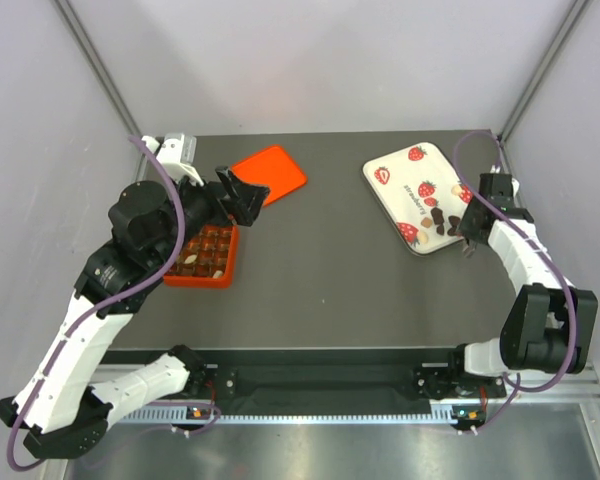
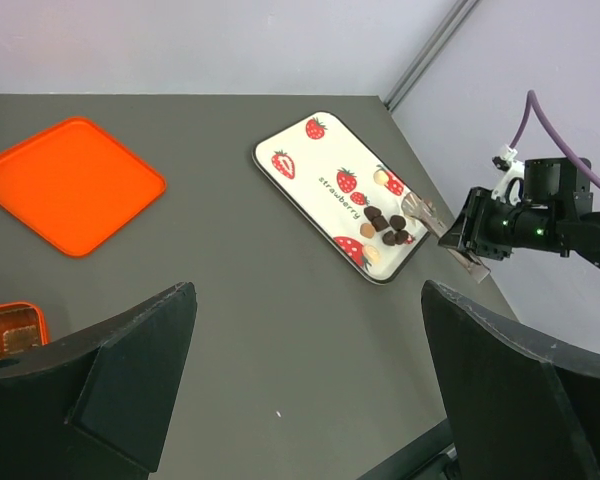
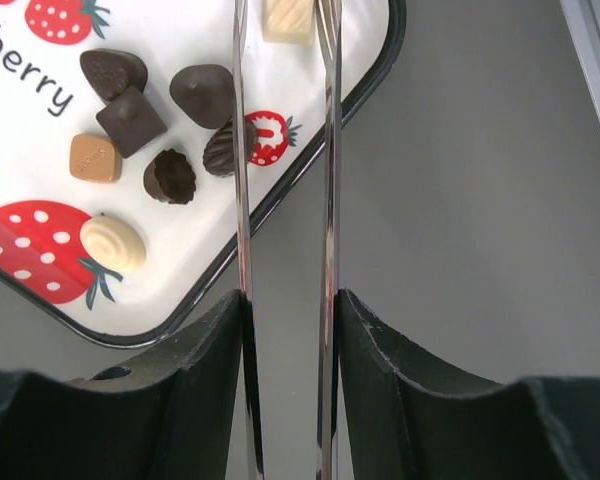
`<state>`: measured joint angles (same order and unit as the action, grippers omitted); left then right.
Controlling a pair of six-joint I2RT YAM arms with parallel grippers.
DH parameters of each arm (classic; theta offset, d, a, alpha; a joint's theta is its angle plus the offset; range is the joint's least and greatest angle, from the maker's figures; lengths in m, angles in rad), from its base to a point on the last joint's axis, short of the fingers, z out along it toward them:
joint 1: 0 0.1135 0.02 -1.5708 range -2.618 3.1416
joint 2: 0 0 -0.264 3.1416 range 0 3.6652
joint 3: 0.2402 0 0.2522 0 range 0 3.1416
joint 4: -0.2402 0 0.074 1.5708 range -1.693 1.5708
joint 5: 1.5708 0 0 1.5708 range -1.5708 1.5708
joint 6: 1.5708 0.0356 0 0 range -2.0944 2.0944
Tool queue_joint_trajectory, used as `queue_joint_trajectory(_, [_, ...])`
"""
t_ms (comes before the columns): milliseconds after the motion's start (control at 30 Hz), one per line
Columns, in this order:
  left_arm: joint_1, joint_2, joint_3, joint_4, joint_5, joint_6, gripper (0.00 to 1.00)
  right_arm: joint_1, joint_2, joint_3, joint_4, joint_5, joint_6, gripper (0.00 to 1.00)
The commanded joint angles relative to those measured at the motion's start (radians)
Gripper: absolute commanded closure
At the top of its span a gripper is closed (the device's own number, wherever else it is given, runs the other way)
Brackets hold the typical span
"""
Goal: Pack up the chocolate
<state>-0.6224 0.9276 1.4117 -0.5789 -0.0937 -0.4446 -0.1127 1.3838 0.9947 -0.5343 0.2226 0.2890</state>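
The chocolate, several dark brown and a few pale candies [image 3: 130, 120], lies on the white strawberry-print tray [image 3: 280, 195], also seen in the top view [image 1: 442, 220] and left wrist view [image 2: 385, 222]. My right gripper [image 3: 285, 300] [image 1: 470, 238] is shut on metal tongs [image 3: 242, 150]. The tong blades reach over the tray's corner, and a cream candy [image 3: 287, 18] lies between their tips. My left gripper [image 1: 242, 197] [image 2: 308, 300] is open and empty, raised beside the orange-red compartment box [image 1: 202, 255], which holds several chocolates.
The box's flat orange lid [image 1: 273, 172] [image 2: 70, 185] lies at the back, left of centre. The tray [image 1: 400, 175] sits at the back right, near the right wall. The box's corner shows in the left wrist view [image 2: 10, 325].
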Motion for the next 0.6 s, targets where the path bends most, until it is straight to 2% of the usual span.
queue_joint_trajectory(0, [0.003, 0.007, -0.002, 0.065, 0.011, -0.008, 0.01, -0.012, 0.001, 0.001, 0.037, -0.005, 0.004, 0.59])
queue_joint_trajectory(333, [0.003, 0.005, 0.019, 0.062, 0.006, -0.002, 0.01, -0.008, -0.049, 0.042, 0.028, -0.064, -0.01, 0.74])
queue_joint_trajectory(567, [0.003, 0.02, 0.047, 0.054, 0.008, 0.007, 0.01, 0.053, -0.061, 0.079, 0.045, -0.074, -0.025, 0.74])
